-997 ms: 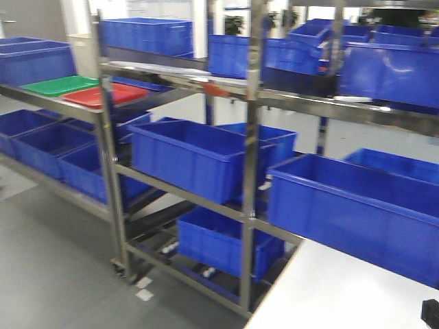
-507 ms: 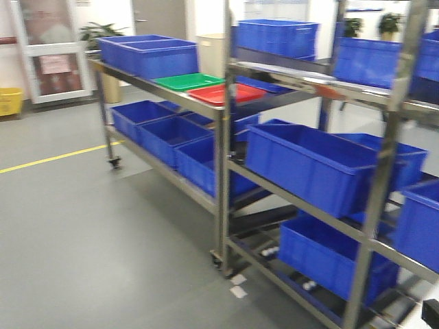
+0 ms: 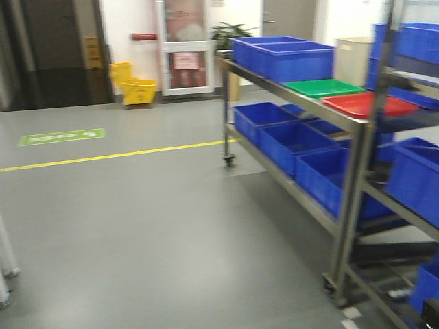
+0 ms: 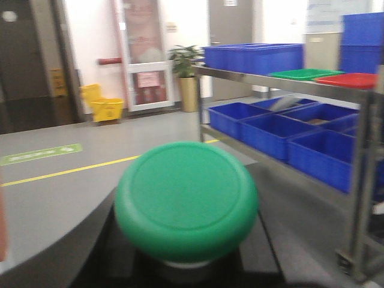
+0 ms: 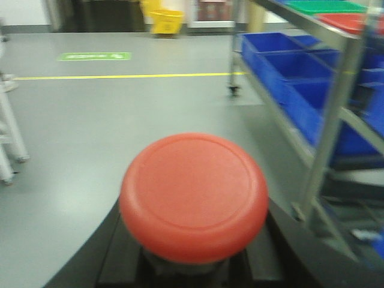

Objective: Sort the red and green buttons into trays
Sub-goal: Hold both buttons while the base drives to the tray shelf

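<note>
In the left wrist view, the green button (image 4: pixel 186 201) fills the foreground, with its black body between the dark jaws of my left gripper (image 4: pixel 186 267), which is shut on it. In the right wrist view, the red button (image 5: pixel 193 195) sits the same way in my right gripper (image 5: pixel 192 264), which is shut on it. The green tray (image 3: pixel 322 87) and the red tray (image 3: pixel 363 104) lie side by side on the top shelf of a steel rack at the right, well away from both grippers. They also show in the left wrist view, green tray (image 4: pixel 303 74) and red tray (image 4: pixel 351 79).
The steel rack (image 3: pixel 350 199) on casters holds several deep blue crates (image 3: pixel 288 58). A cream bin (image 3: pixel 353 55) stands behind the trays. Grey floor with a yellow line (image 3: pixel 110 157) spreads to the left. A yellow mop bucket (image 3: pixel 137 89) stands by the far door, and metal legs (image 3: pixel 4 267) are at the left edge.
The front view has swung to the left. The racks and trays have slid to the frame's right, and open floor, a door and the mop bucket have come into view.
</note>
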{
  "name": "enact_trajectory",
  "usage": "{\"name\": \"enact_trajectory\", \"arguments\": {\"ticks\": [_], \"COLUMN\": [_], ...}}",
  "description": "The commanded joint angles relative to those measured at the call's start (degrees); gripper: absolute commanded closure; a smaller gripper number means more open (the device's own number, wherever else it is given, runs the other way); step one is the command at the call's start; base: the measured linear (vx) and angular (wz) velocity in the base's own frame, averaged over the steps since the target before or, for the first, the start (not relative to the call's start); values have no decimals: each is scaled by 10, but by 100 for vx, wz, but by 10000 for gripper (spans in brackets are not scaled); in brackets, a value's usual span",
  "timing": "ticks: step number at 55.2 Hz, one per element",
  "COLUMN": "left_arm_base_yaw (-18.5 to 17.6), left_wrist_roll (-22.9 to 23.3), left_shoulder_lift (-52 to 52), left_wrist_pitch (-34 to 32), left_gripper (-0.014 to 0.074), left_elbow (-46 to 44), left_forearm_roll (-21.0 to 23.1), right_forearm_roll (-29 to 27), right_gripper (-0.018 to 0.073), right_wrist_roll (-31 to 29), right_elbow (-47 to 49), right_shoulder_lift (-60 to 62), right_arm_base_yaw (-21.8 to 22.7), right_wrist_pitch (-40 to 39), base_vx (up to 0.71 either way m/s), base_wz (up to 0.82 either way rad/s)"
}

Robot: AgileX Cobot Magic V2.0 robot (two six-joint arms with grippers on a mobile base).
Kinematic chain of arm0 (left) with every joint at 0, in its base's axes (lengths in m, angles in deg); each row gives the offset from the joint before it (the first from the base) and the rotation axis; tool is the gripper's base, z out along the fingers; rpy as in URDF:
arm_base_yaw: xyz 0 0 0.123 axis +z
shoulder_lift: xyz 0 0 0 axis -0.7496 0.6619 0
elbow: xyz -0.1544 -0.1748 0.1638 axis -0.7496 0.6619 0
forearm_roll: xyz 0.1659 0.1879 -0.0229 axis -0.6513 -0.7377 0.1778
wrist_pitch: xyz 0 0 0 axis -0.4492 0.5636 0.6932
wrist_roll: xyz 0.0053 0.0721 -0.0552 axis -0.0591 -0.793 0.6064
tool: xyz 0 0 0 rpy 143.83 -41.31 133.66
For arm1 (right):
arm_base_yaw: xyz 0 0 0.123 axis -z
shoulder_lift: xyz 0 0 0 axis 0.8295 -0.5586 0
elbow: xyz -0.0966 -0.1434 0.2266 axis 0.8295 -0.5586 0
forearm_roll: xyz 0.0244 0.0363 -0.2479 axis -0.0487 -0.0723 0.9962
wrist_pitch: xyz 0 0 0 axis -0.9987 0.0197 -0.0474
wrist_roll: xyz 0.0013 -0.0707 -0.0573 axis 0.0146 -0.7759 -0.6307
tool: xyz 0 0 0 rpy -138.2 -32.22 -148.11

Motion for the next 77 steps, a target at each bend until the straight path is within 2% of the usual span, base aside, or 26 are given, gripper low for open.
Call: {"name": "enact_trajectory", "arguments": {"ticks": [1,32,77], "left_arm_base_yaw": [-1,-1,-1], "left_wrist_roll": [5,5,5], "left_shoulder_lift": [1,1,3], "left_wrist_pitch": [-49,-49,-51], "left_gripper": [596,596,596], "left_elbow": [-18,-18,-18], "left_forearm_roll": [7,7,7], "right_forearm_roll": [4,4,4], "right_gripper": [569,569,569], "right_wrist_roll": [-2,-2,-2], "right_elbow": [17,17,17], "right_shoulder_lift": [2,2,0], "right_arm_base_yaw": [1,1,1], "right_wrist_pitch": [-54,-53,-53], "base_vx": [20,29,54], "base_wz": [68,46,-1]}}
